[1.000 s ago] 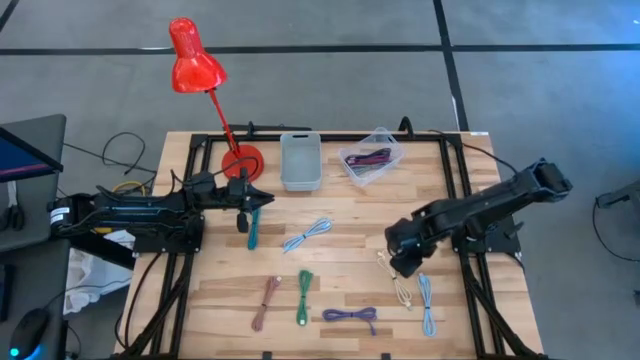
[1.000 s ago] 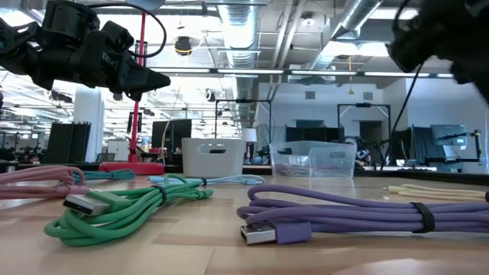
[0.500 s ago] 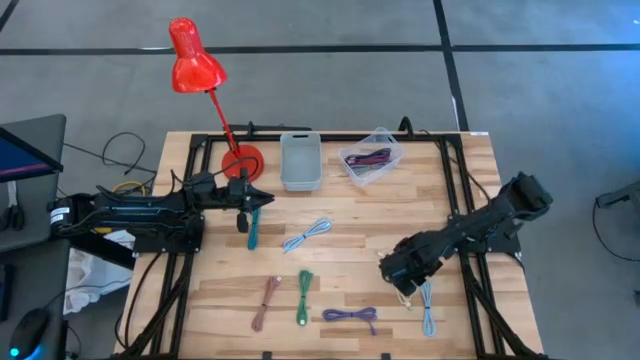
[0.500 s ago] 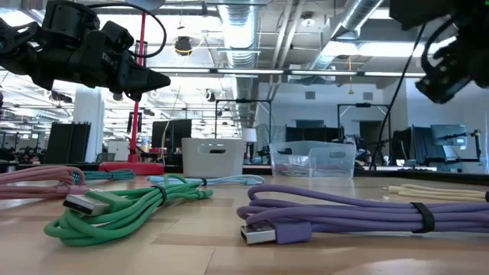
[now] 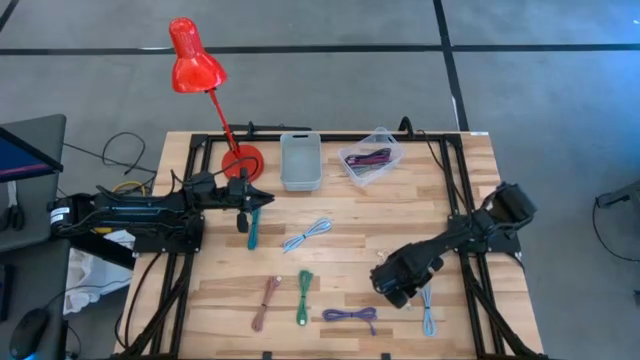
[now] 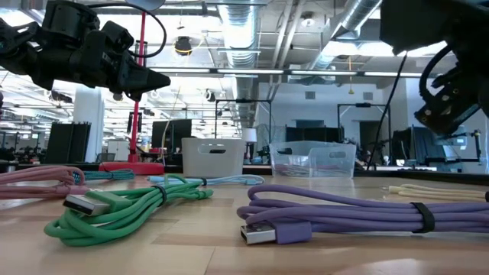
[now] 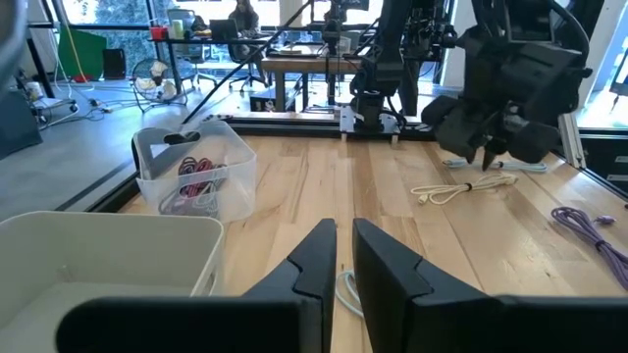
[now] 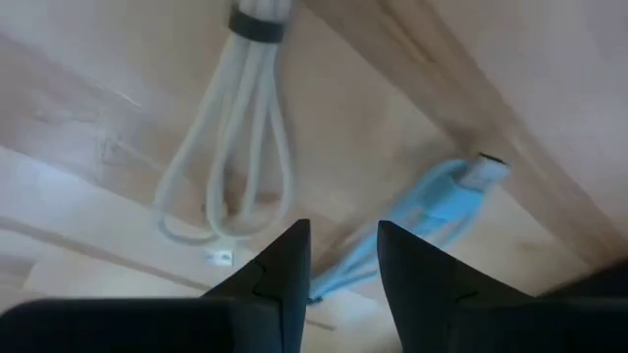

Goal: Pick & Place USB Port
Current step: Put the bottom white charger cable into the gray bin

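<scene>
Right wrist view has the right claw (image 8: 339, 260) spread open and hanging over the light blue cable, whose bundle runs between and ahead of the fingertips, with the cream cable off to the left on the table (image 8: 88, 118). From above, the right arm is clearly the nearer one. The left claw (image 7: 339, 260) sits nearly pressed together, well apart by the grey bin (image 7: 108, 260).

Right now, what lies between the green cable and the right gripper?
In the high view, only the purple cable lies between the green cable and the right gripper.
</scene>
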